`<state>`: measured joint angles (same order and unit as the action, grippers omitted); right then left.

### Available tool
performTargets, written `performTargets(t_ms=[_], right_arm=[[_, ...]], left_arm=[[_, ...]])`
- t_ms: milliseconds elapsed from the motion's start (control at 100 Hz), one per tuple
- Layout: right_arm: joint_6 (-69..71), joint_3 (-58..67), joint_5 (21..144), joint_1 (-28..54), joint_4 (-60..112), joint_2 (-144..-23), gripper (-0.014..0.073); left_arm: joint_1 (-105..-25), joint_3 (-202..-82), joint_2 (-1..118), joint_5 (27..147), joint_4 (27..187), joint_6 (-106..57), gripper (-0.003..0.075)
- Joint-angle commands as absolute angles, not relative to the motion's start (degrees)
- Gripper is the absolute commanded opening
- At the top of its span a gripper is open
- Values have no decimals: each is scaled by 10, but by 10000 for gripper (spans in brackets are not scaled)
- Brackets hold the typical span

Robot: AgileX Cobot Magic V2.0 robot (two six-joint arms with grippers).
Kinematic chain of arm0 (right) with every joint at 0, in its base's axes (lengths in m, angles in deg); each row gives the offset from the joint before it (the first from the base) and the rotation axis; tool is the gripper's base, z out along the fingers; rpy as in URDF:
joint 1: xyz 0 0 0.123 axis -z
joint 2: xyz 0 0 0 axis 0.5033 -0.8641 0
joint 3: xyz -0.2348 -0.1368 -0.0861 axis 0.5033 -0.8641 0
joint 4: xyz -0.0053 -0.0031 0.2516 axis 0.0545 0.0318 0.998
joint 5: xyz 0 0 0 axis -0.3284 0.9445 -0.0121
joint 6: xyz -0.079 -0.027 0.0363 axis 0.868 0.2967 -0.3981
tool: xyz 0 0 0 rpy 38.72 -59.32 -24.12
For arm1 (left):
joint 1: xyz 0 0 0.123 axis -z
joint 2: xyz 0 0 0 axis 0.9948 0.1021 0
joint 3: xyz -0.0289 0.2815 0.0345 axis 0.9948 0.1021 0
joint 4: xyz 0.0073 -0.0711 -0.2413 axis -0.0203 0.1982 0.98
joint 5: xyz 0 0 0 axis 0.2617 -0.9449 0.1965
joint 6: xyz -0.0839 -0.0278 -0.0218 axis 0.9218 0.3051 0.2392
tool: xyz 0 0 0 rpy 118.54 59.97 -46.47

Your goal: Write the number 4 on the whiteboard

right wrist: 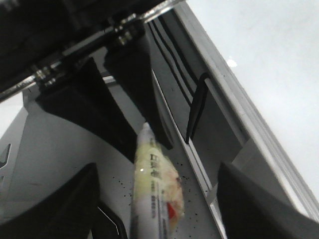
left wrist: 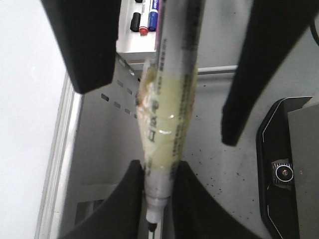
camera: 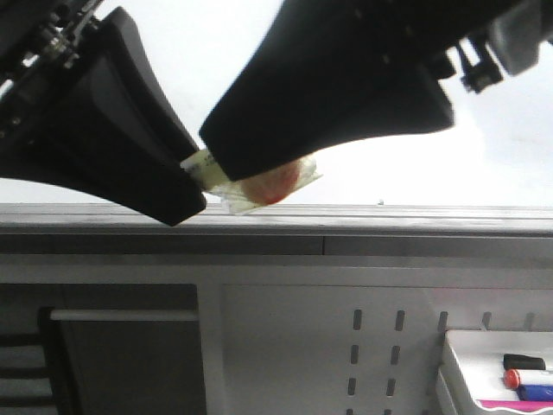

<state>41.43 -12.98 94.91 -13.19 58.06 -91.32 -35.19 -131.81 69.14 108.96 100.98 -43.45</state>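
Fingers of your left gripper [left wrist: 158, 191] clamp a taped marker [left wrist: 162, 134]; a slip here could tilt its tip. Right wrist: your right gripper [right wrist: 159, 199] stands wide, straddling the marker. Front: the whiteboard [camera: 484, 147], glossy white above its grey rail [camera: 363, 218], shows no number 4 where visible.

Front cam sits low, super close behind both grippers, facing the whiteboard [camera: 518, 130]. Each wrist cam looks along its own fingers; all three share the taped marker [left wrist: 164, 124], mostly hidden between the grippers in the front view.
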Motion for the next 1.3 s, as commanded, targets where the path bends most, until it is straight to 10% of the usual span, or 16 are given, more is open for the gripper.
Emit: performTargets(t_ms=[0, 170, 500, 690, 990, 1290], right_arm=[[421, -110, 938, -132, 596, -910, 447], [421, -110, 937, -132, 595, -913, 391], [421, -110, 953, -132, 595, -913, -53], [421, -110, 960, -132, 595, -913, -71], [409, -118, 911, -130, 598, -875, -49], [372, -160, 746, -111, 613, -838, -49]], left_arm=[[-347, -1338, 671, 1057, 1024, -434, -20], [-347, -1338, 663, 1057, 1025, -440, -20], [-347, -1338, 663, 1057, 1040, -440, -20], [-347, -1338, 663, 1047, 1062, -438, -6], [-355, -1338, 620, 1038, 1067, -409, 583], [-449, -1322, 403, 1132, 1002, -207, 398]])
